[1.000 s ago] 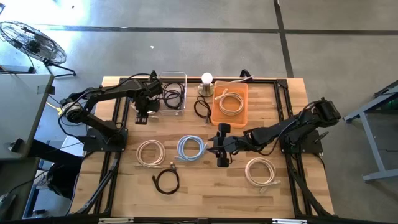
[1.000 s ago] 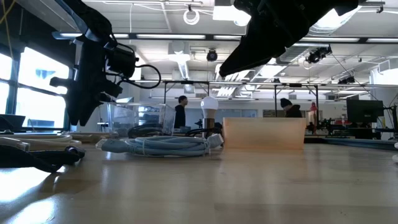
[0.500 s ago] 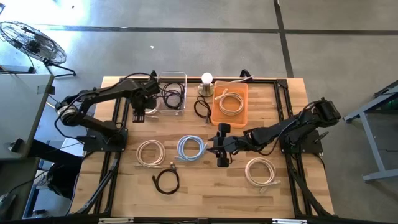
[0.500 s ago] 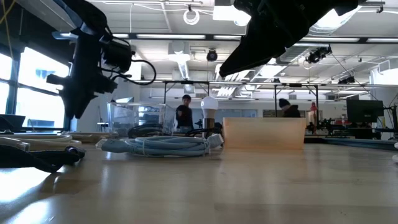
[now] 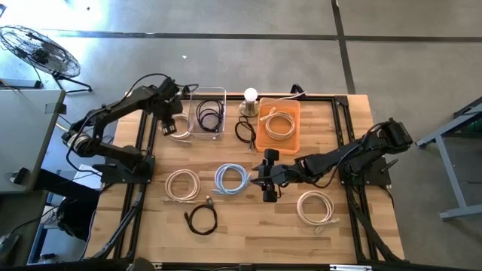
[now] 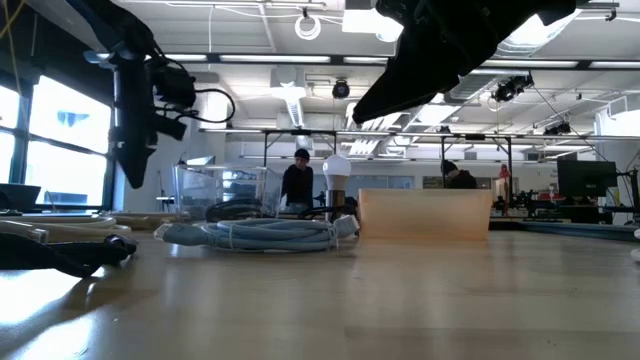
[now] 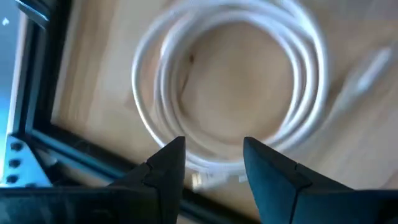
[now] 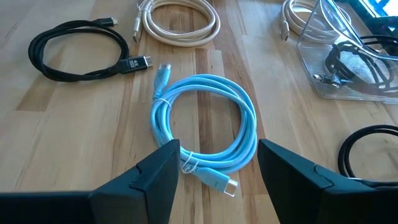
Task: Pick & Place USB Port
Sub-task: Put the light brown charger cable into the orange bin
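A white USB cable coil lies flat on the table beside the clear bin, which holds a black cable. My left gripper hangs open above that white coil, fingers pointing down and touching nothing; the low view shows it raised. My right gripper waits open near the table's middle, level with and just right of the light-blue coil. The right wrist view looks past its spread fingers onto the blue coil.
An orange bin holds a white coil. A bulb on a stand and a black cable sit between the bins. Nearer lie a white coil, a black cable and another white coil. People stand far behind.
My left gripper has moved from the clear bin's left edge toward the table's far-left corner and risen a little. The white coil beside the bin, covered by the gripper before, now shows. My right arm has kept still.
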